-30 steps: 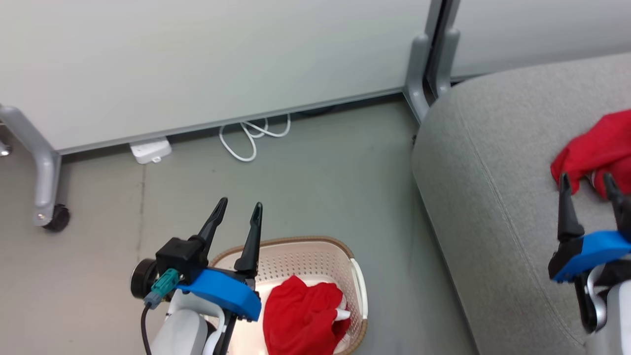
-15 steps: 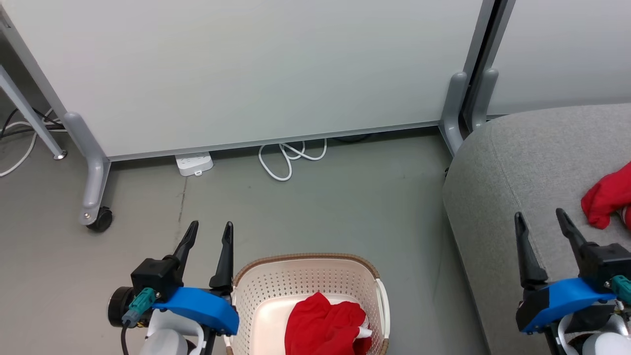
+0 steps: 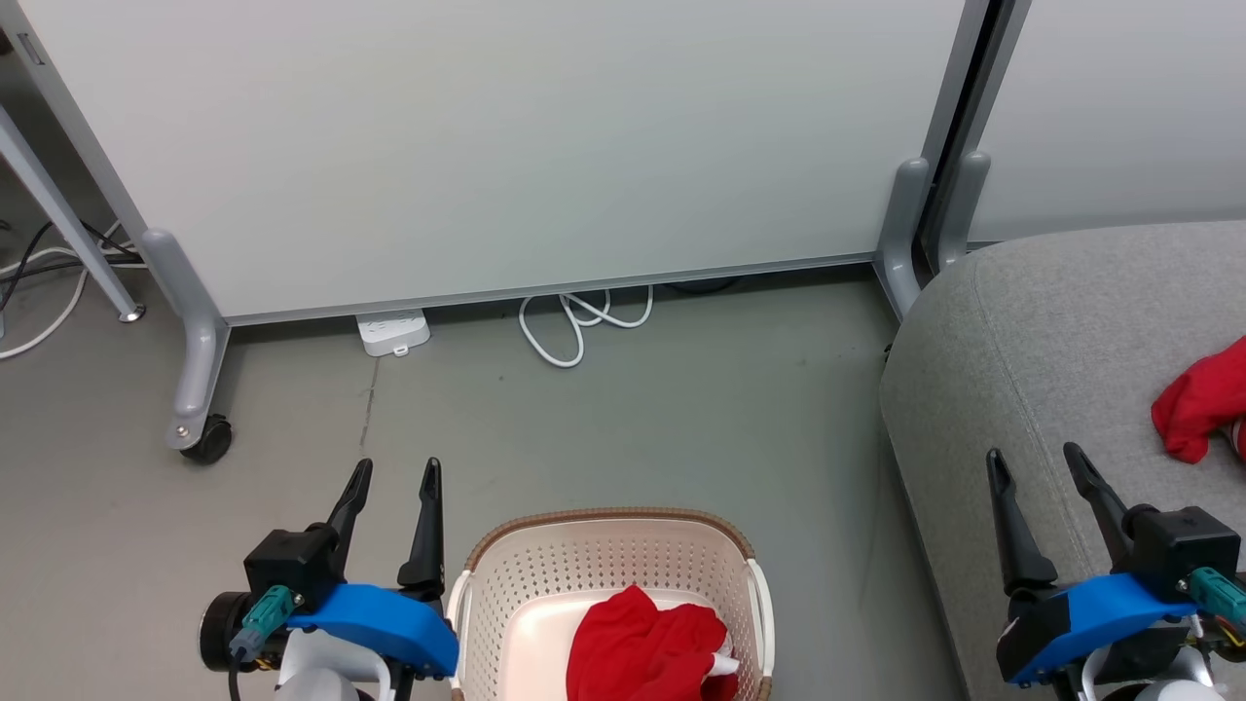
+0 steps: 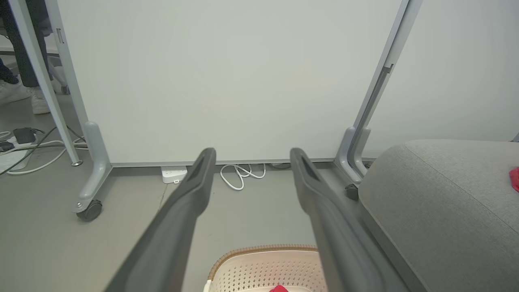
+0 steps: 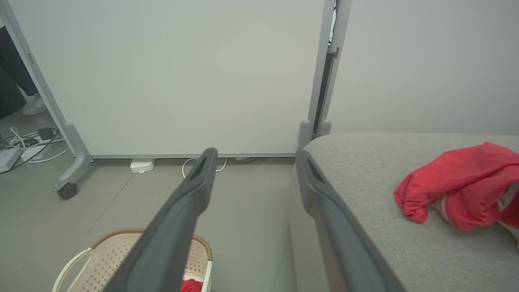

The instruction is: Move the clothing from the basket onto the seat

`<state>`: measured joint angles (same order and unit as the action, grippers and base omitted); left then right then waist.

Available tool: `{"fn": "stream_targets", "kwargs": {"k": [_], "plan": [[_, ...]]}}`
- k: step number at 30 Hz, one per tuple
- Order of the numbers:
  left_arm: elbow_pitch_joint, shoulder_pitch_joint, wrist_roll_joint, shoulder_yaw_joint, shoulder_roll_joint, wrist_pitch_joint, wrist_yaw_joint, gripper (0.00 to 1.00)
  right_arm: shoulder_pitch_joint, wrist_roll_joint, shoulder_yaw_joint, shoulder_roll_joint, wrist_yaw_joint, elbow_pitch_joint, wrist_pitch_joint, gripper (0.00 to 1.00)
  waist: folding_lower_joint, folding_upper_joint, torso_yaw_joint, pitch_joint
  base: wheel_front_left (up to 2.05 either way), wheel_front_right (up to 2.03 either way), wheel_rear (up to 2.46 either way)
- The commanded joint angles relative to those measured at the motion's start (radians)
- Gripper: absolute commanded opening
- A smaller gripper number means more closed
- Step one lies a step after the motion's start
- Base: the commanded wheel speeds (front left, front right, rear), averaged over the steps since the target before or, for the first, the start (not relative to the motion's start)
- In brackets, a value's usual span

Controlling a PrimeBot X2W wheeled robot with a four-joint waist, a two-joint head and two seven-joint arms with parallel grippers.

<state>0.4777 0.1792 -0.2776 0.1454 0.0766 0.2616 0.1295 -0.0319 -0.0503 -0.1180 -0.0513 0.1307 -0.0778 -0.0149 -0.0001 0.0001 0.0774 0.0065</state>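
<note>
Head view: the left gripper (image 3: 396, 467) hung empty with its jaws spread, just left of the basket (image 3: 604, 514). The right gripper (image 3: 1032, 454) was also spread and empty, over the near edge of the seat (image 3: 1012, 331). One red garment (image 3: 647, 650) lay crumpled in the basket. A second garment (image 3: 1195, 401) lay on the seat, well to the right.

Likely risks: the basket looked like light perforated plastic on smooth floor, so a finger clipping its brown woven-look rim could shove or tip it. Soft bunched fabric could slip from a shallow pinch and drop on the floor between basket and seat.

Left wrist view: long dark tapered fingers (image 4: 190, 202) stood parted with nothing between them. The cream basket wall with rows of holes sat below, showing a sliver of red.

Right wrist view: the fingers were parted and empty. The seat was grey woven upholstery with a rounded edge. The second garment was soft and folded, with white trim showing.
</note>
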Motion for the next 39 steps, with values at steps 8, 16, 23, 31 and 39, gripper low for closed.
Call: {"fn": "stream_targets", "kwargs": {"k": [8,16,23,31,39], "plan": [[0.001,-0.001,0.007,-0.013,-0.006,0.005,0.002,1.00,-0.004,-0.021,0.013,0.001,0.000,-0.012,-0.011,1.00,0.0001,-0.0001,-0.002,0.013,0.00,0.00,0.00],[0.004,0.009,0.011,-0.012,-0.009,0.005,0.002,1.00,-0.025,-0.028,0.025,0.001,0.000,-0.027,-0.020,1.00,0.0001,-0.0001,-0.004,0.024,0.00,0.00,0.00],[0.003,0.017,0.013,-0.009,-0.004,0.005,0.002,1.00,-0.044,-0.025,0.036,0.001,0.000,-0.023,-0.024,1.00,0.0001,-0.0001,-0.022,0.058,0.00,0.00,0.00],[0.011,0.074,0.010,0.024,0.005,0.005,0.002,1.00,-0.134,0.009,0.065,0.001,0.000,0.027,-0.012,1.00,0.0001,-0.0001,-0.080,0.202,0.00,0.00,0.00],[0.084,0.201,0.003,0.118,0.038,0.005,0.002,1.00,-0.258,0.017,0.099,0.001,0.000,0.063,-0.019,1.00,0.0001,-0.0001,-0.163,0.399,0.00,0.00,0.00]]}}
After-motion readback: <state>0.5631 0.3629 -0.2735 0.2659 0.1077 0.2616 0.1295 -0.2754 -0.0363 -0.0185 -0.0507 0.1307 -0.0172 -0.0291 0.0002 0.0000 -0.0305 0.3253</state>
